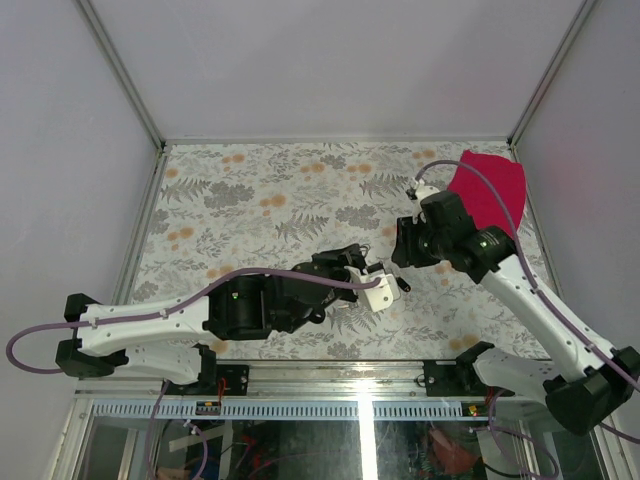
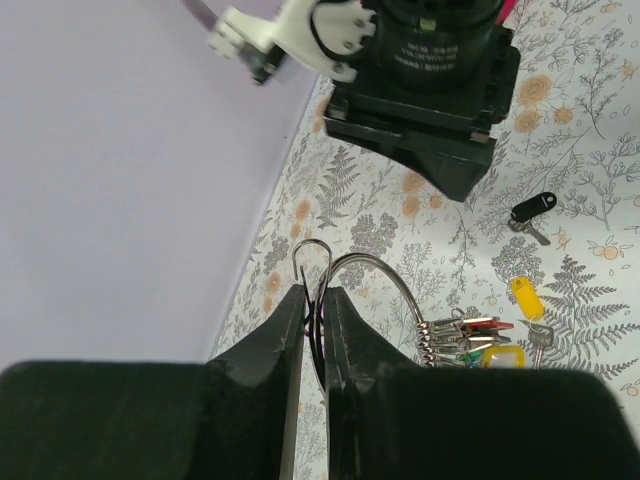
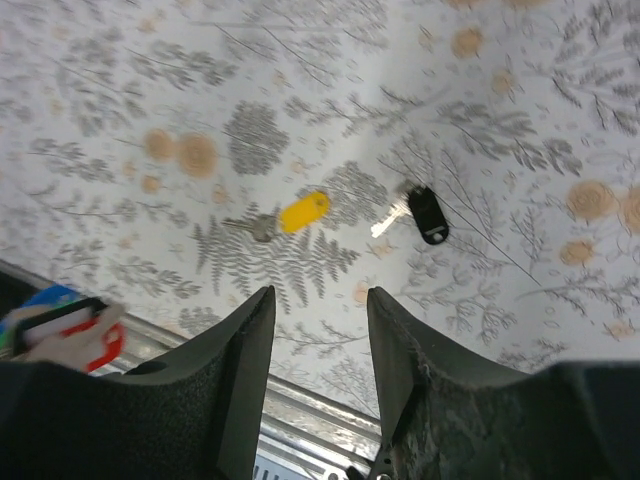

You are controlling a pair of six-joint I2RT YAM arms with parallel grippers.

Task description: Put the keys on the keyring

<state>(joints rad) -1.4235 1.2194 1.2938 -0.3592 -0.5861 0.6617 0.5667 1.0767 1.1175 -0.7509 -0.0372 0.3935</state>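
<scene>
Left fingers (image 2: pixel 270 350) clamped on the keyring (image 2: pixel 400 283). Its lower bit is hidden between them, the loop pokes past the tips, and keys (image 2: pixel 465 335) are bunched on it. Right fingers (image 3: pixel 245 350) are apart above the worktop (image 3: pixel 520 120). Yellow key (image 3: pixel 303 212) and black key (image 3: pixel 428 213) lie flat there, blades pointing left in the right wrist view.

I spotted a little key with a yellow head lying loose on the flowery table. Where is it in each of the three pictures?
Top external: I cannot make it out; it is too small or hidden by the arms.
Left wrist: the yellow-headed key lies at the right, just below mid-height.
Right wrist: it lies just left of centre, slightly above mid-height.
Shared landmark: the black-headed key lies near it in both wrist views.
</scene>
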